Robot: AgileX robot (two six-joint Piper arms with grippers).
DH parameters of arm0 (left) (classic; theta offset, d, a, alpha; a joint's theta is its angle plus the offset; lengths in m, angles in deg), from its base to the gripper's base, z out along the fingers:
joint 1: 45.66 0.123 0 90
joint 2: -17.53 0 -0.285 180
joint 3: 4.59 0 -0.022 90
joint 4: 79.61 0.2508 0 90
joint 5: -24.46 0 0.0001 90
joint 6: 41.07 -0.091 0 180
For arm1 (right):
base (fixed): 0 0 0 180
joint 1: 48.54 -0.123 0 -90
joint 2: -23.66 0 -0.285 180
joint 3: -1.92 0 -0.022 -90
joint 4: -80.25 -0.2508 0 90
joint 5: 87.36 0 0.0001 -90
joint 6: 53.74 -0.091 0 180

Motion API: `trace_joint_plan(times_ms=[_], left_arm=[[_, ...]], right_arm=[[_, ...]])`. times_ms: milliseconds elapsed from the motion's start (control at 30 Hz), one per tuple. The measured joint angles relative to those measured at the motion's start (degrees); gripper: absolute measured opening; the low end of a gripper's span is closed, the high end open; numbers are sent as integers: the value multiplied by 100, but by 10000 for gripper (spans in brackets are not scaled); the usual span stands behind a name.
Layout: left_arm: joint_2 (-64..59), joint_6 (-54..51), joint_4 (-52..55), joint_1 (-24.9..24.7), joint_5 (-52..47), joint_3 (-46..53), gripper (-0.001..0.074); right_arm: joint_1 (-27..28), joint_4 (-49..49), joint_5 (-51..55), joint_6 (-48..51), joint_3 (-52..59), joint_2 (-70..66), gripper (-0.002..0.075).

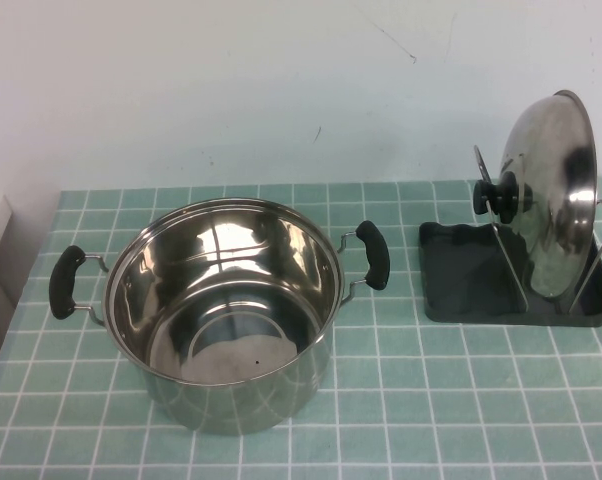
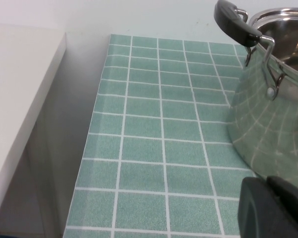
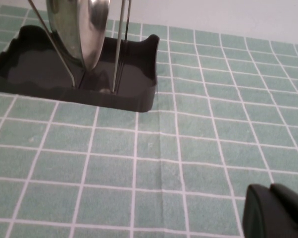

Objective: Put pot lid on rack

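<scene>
The shiny steel pot lid [image 1: 551, 190] stands on edge in the rack [image 1: 461, 285], leaning between its upright wire loops [image 1: 511, 265], with its black knob [image 1: 496, 195] facing left. In the right wrist view the lid [image 3: 82, 29] rests inside the rack's dark tray [image 3: 134, 96]. Neither arm shows in the high view. My right gripper [image 3: 270, 191] is shut and holds nothing, low over the cloth, well away from the rack. My left gripper [image 2: 267, 186] is also shut and holds nothing, beside the pot's wall [image 2: 268, 124].
The deep steel pot [image 1: 221, 300] with two black side handles stands uncovered at the centre-left of the green checked cloth [image 1: 461, 400]. A white ledge [image 2: 20, 99] runs beside the table's left edge. A white wall stands behind.
</scene>
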Motion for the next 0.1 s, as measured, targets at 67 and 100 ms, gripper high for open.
trace_joint_plan(times_ms=[67,100], left_arm=[[0,0,0,0,0,0,-2],[0,0,0,0,0,0,-2]], right_arm=[[0,0,0,0,0,0,-3],[0,0,0,0,0,0,-3]])
